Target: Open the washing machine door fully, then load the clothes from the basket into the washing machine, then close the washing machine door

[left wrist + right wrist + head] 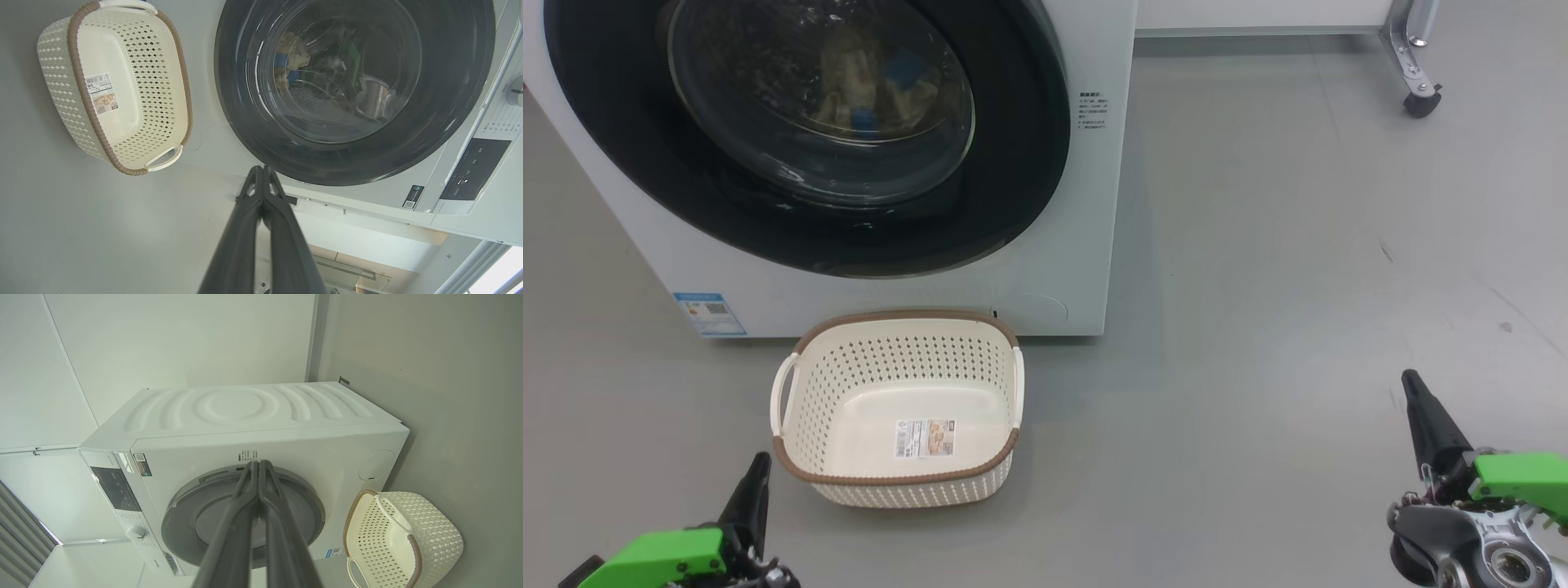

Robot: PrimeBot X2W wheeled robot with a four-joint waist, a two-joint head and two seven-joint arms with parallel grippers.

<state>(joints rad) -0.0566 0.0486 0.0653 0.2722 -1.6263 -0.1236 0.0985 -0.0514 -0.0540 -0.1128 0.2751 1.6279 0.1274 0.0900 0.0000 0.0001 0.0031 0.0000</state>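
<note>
The white washing machine [1062, 278] stands ahead with its round black-ringed door [1013, 163] slightly ajar. Through the glass I make out cream and blue clothes [866, 90] inside the drum, also clothes [290, 57] in the left wrist view. The cream basket [980, 359] with a brown rim sits on the floor before the machine, with only a label sticker on its floor. My left gripper [760, 461] is shut at the lower left, just left of the basket. My right gripper [1409, 380] is shut at the lower right, far from both. Both hold nothing.
Grey floor [1258, 286] stretches to the right of the machine. A metal leg on a black caster [1421, 102] stands at the far right back. A white wall [184, 339] rises behind the machine, whose control panel [116, 488] and knob face the front.
</note>
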